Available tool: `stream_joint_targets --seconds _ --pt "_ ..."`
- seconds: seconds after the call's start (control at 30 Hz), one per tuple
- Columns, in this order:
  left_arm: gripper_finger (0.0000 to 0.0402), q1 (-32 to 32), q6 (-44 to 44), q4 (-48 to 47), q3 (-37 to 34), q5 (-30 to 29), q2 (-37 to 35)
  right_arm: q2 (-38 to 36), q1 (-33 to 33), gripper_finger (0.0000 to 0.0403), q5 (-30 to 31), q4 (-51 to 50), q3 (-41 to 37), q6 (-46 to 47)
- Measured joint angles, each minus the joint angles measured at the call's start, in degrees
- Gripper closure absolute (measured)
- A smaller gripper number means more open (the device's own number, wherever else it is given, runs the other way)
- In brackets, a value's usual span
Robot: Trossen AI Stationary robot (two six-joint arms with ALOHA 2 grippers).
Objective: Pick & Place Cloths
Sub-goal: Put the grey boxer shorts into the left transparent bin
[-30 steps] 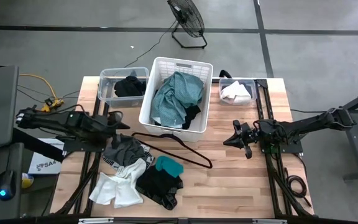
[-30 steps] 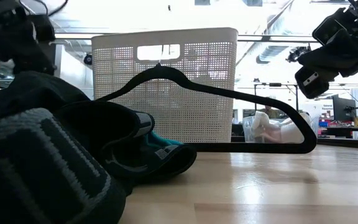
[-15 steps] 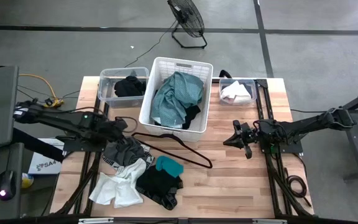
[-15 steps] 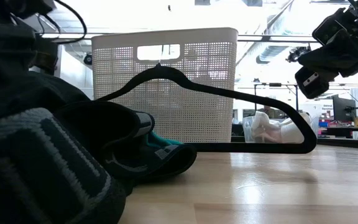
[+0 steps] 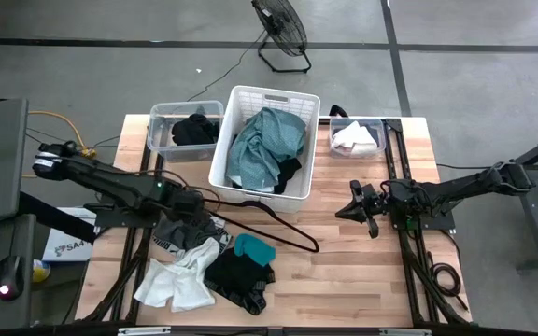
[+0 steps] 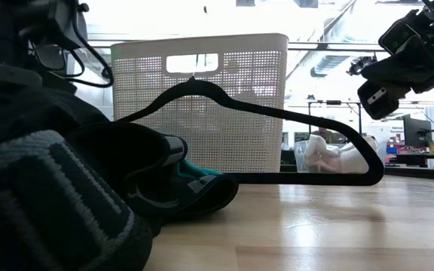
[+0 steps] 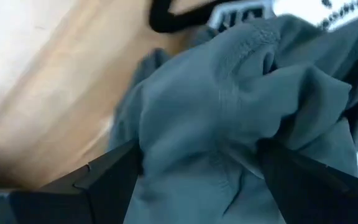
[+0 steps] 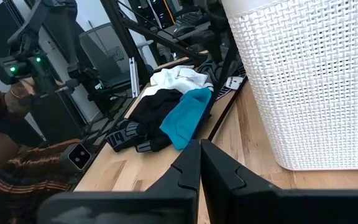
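A pile of cloths lies at the table's near left: a grey cloth (image 5: 190,231), a white one (image 5: 177,285), a black one (image 5: 239,278) and a small bright teal piece (image 5: 253,248). My left gripper (image 5: 192,207) points down over the grey cloth (image 7: 229,99), open, with a raised fold of it between its fingers. My right gripper (image 5: 351,207) hangs shut above the table's right half, holding nothing, and the right wrist view (image 8: 200,146) shows it too. A large teal-green cloth (image 5: 264,145) lies in the white basket (image 5: 267,93). My left gripper comes from above, pointing down. Its open fingers (image 7: 114,171) stand on either side of a raised fold of the grey cloth (image 7: 197,124), which lies on the table. Whether the fingers touch the fold I cannot tell.
A thin black hanger (image 5: 260,219) lies between the pile and the basket. A clear bin (image 5: 157,140) at the far left holds a black cloth. A smaller clear bin (image 5: 379,149) at the far right holds a white one. Bare wood spans the table's near right.
My left gripper has moved toward the table's near edge and sunk down over the grey cloth. It has tipped from a slant to pointing down and rolled a little, staying open. The cloths have not moved.
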Motion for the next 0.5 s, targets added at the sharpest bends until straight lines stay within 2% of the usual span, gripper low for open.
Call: stream_joint_targets --seconds 0.23,0.5 --pt "0.0083 -5.46 -3.34 7.34 0.09 -0.58 5.45 0.01 0.00 0.0400 0.00 0.00 0.00 0.00" --pt "0.0091 -8.84 -7.03 7.69 0.28 -3.04 11.29 0.01 -0.02 0.0400 0.00 0.00 0.00 0.00"
